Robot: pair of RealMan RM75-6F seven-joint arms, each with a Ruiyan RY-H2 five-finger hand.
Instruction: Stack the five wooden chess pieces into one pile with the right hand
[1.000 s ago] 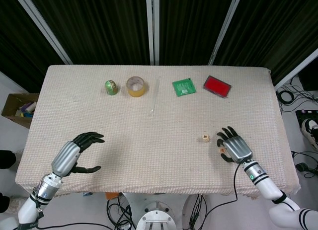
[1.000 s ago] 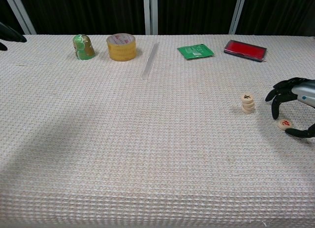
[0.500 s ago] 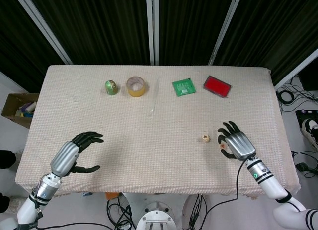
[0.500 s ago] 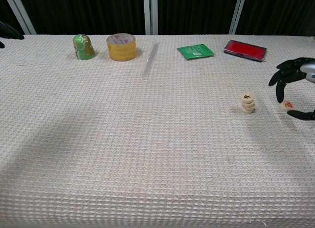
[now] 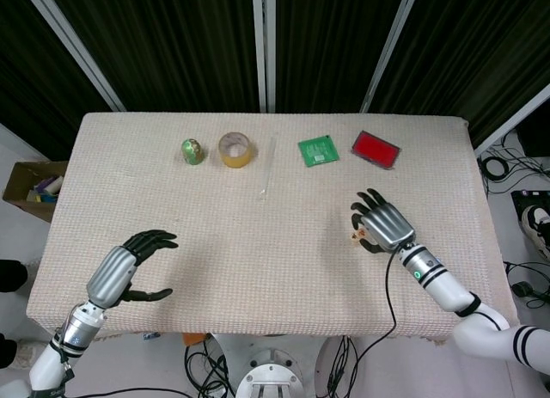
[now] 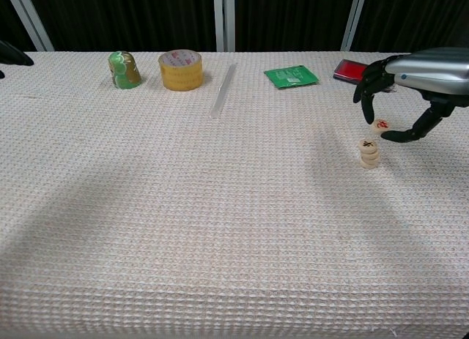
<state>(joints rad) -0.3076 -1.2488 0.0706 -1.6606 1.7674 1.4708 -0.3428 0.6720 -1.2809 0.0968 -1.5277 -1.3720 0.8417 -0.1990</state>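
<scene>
Right hand: the right hand (image 6: 410, 75) pinched one wooden chess piece (image 6: 380, 124) between thumb and a finger, its other fingers spread and curved downward.
Held piece position: lifted off the counter (image 6: 183, 207), just above and slightly right of the pile (image 6: 369, 154); not touching it.
Reason for hold: judged a fingertip pinch at the disc's rim leaves the underside free to seat flat on the pile's top.
Pile: short upright stack on the counter, character face up; exact count too small to tell.
Head view: right hand (image 5: 381, 223) covered most of the pile.
Left hand: left hand (image 5: 129, 273) hovered near the counter's front-left edge, fingers apart, holding nothing.
Step judged: aligning before lowering; a small offset could topple the pile.
</scene>
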